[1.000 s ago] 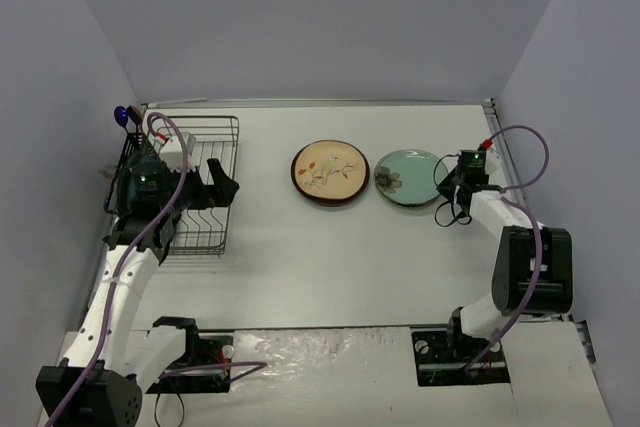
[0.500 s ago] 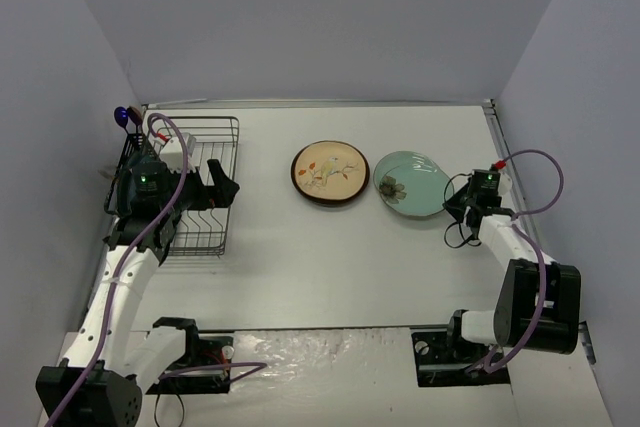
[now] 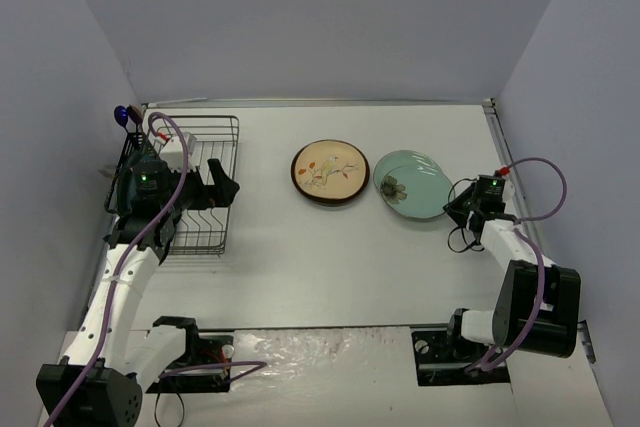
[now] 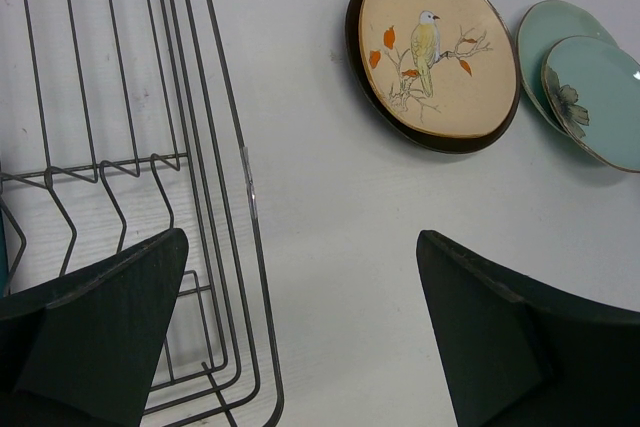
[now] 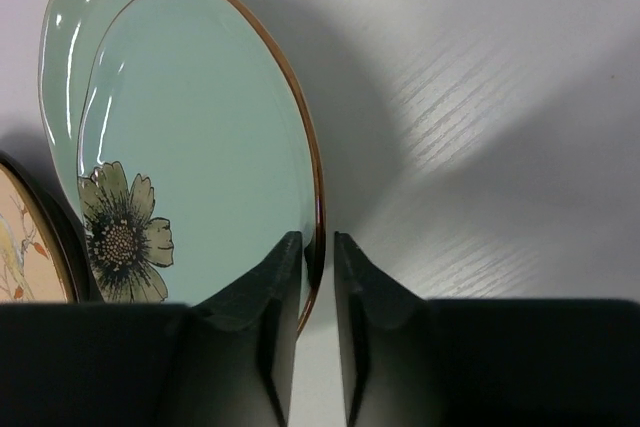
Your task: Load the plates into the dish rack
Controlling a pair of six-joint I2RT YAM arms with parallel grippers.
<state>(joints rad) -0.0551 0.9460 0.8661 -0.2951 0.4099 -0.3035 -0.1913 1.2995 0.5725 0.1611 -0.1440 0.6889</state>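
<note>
A pale mint plate with a flower (image 3: 418,194) (image 5: 200,147) lies tilted, overlapping a second mint plate (image 3: 393,163) (image 5: 65,37) under it. My right gripper (image 3: 463,204) (image 5: 318,242) straddles its brown near-right rim, jaws narrowly open, with a thin gap beside one finger. A brown-rimmed cream plate with a bird (image 3: 330,172) (image 4: 432,57) lies flat to the left. The black wire dish rack (image 3: 205,137) (image 4: 215,197) stands at far left. My left gripper (image 3: 222,187) (image 4: 300,247) hovers wide open over the rack's right edge, holding nothing.
Grey walls close in the table on the left, back and right. A small blue object (image 3: 122,114) sits at the rack's far left corner. White tabletop (image 3: 330,257) stretches between the rack and the plates.
The right gripper dragged the flowered mint plate toward the near right, uncovering the second mint plate below, then its jaws eased slightly apart. The left arm has not moved.
</note>
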